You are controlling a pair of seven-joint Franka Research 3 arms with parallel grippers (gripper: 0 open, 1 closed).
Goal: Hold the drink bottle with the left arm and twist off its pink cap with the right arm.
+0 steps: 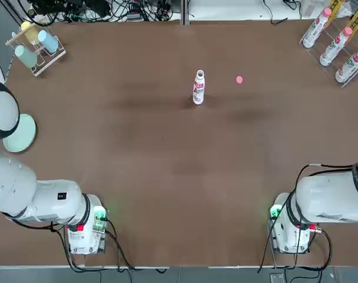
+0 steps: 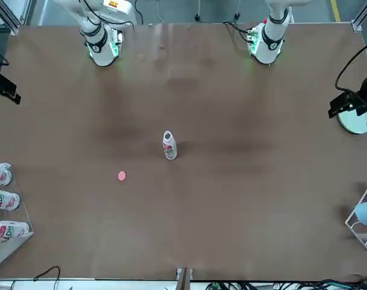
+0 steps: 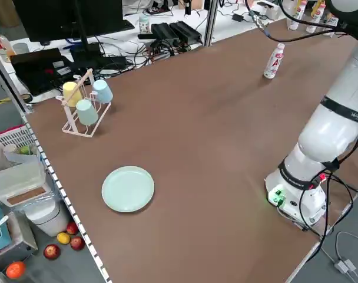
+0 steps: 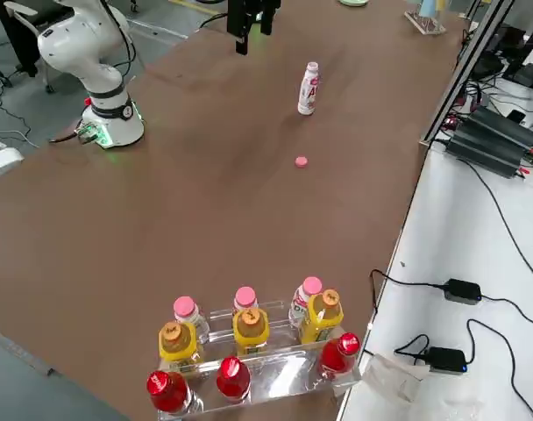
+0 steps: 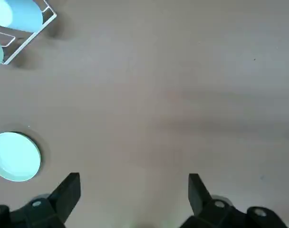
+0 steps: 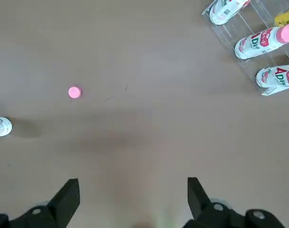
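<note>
Since the cap is already off, the step in hand reads as parking the arms and leaving things be.
Drink bottle: the drink bottle (image 1: pixel 198 87) stands upright and uncapped near the middle of the table (image 1: pixel 167 177), somewhat toward the far edge, nothing touching it.
Pink cap: the pink cap (image 1: pixel 239 79) lies flat on the table, near the bottle on the robot's right side, apart from it.
Left end effector: the left end effector (image 5: pixel 134 190) hangs high by the table's left edge over bare wood, fingers spread apart and empty; a green plate (image 5: pixel 15 156) is below it to one side.
Right end effector: the right end effector (image 6: pixel 133 192) hangs high toward the right edge, fingers apart, holding nothing, the bottle rack (image 1: pixel 338 47) just beyond.
Doing it well: I judge the twist done; both arms should stay withdrawn, swinging wide of the bottle, which looks tall, slim and easy to tip.
Risk: an open bottle knocked over would likely spill.
</note>
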